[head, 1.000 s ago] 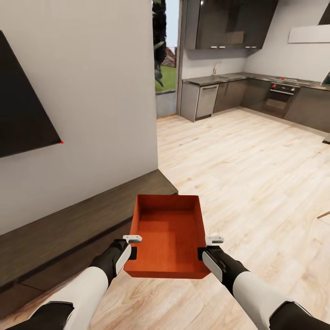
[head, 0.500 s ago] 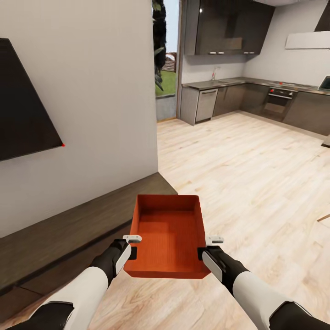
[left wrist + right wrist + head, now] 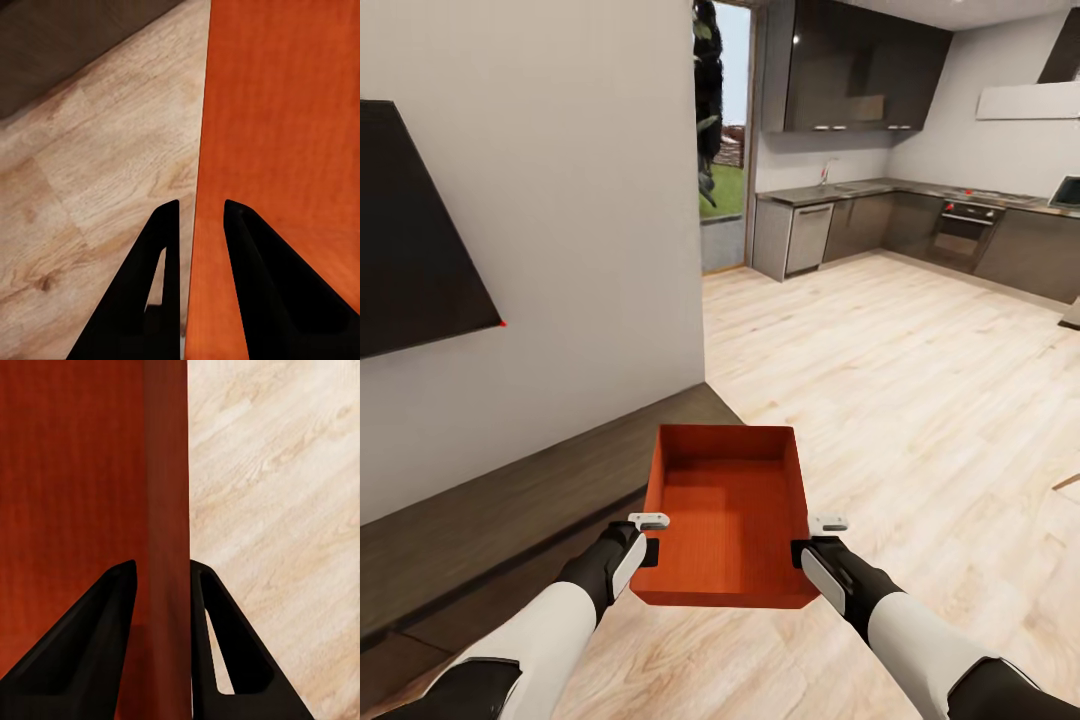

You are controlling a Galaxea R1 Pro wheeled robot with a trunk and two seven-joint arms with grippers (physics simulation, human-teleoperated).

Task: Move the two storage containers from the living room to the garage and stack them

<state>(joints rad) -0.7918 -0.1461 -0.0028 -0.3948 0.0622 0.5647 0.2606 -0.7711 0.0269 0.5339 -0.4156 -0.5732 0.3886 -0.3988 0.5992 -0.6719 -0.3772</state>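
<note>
One storage container [image 3: 728,520] rode clamped between left hand [image 3: 647,537] and right hand [image 3: 812,539] over wood plank floor [image 3: 920,400] — garage placement and stacking both remained.

View tilted slightly upward; kitchen [image 3: 920,215] a little further off

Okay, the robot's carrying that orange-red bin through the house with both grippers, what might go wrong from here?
Two risks. The orange-red rectangular open-top bin is held only by thin side walls: the left gripper and right gripper each pinch one wall, so a jolt might let it slip or tilt. Also, the long dark low cabinet sits close on the robot's left; turning that way may clip it.
</note>
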